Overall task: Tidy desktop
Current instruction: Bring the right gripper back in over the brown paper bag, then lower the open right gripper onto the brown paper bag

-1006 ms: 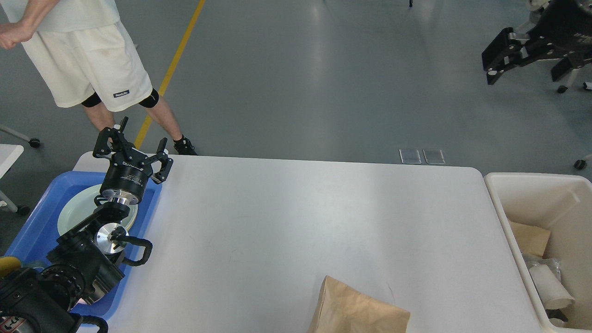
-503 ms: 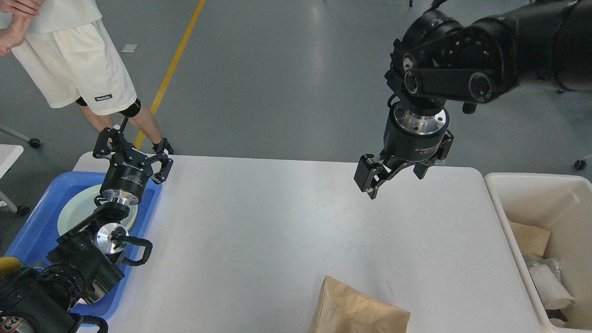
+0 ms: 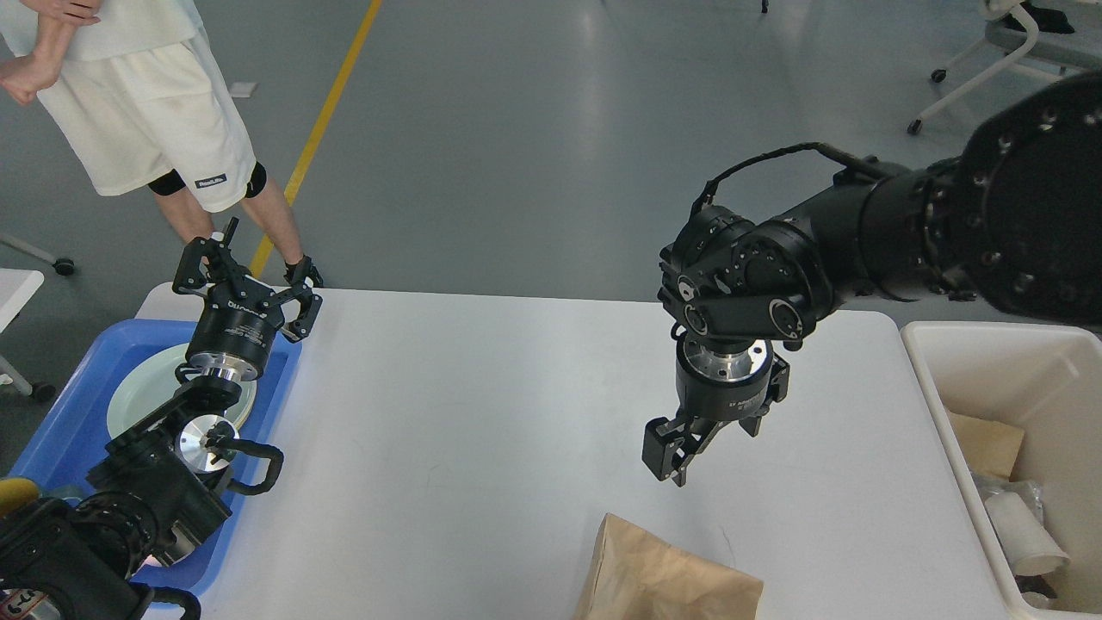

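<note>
right gripper (image 3: 673,455) above desktop (image 3: 482,413), near bag (image 3: 667,577)

The right arm, far back at the top right a second ago, now reaches in over the desk (image 3: 516,413); its tool (image 3: 680,452) is lower and nearer than half a second back, hanging just above the paper bag (image 3: 667,577). The bystander (image 3: 146,112) has shifted slightly

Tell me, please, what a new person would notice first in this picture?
First, the big black right arm reaching in from the right, its pincer hanging over the white desktop just above a brown paper bag at the near edge. Then the left pincer open above the blue tray holding a plate.
</note>
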